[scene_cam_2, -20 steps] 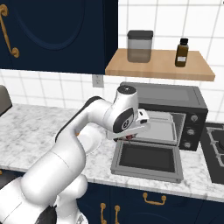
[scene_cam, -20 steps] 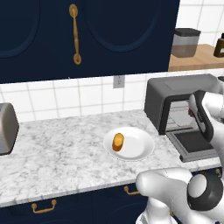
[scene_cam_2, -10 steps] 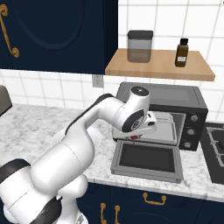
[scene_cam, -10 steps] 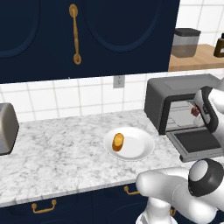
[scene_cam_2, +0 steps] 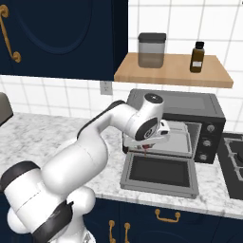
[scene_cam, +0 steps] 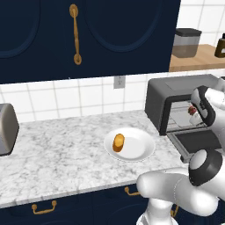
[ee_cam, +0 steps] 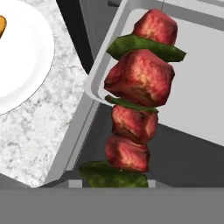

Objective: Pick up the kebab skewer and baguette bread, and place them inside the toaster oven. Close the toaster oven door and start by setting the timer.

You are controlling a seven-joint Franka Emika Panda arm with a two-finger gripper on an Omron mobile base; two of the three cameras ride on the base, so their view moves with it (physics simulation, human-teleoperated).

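Observation:
The kebab skewer (ee_cam: 135, 96), red meat chunks and green pepper pieces, hangs close in front of the hand camera. My gripper (scene_cam_2: 148, 144) is shut on it at the mouth of the toaster oven (scene_cam_2: 190, 102). The skewer (scene_cam: 192, 110) hangs over the front edge of the light grey tray (ee_cam: 192, 78) inside the oven. The toaster oven door (scene_cam_2: 159, 173) lies folded down flat and open. The baguette bread (scene_cam: 118, 143) lies on the white plate (scene_cam: 138, 149) left of the oven, apart from the gripper. My fingertips show on either side of the skewer at the bottom edge of the hand view.
A silver pop-up toaster (scene_cam: 6, 129) stands at the counter's far left. A wooden shelf above the oven carries a grey jar (scene_cam_2: 152, 50) and a brown bottle (scene_cam_2: 197, 57). A stove top (scene_cam_2: 235, 161) lies right of the oven.
My hand has carried the skewer from over the open door closer into the oven's mouth. The baguette and plate have not moved.

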